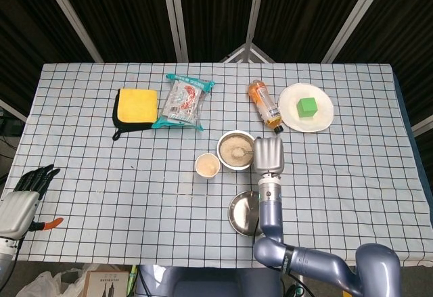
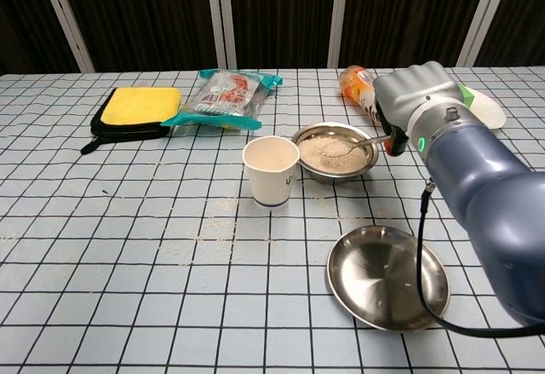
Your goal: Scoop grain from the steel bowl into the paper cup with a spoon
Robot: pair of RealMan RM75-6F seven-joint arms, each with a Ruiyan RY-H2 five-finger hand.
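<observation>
The right robot hand (image 2: 415,101) grips the spoon (image 2: 352,146), its handle running rightward out of the steel bowl (image 2: 335,152) of grain; the paper cup (image 2: 271,170) stands just left of the bowl, on the table, farther from the hand

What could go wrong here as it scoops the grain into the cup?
The right hand holds the spoon by its handle end, so the load may tip. Carried grain could miss the narrow paper cup; stray grains already dot the cloth. The steel bowl might slide if pushed.
</observation>
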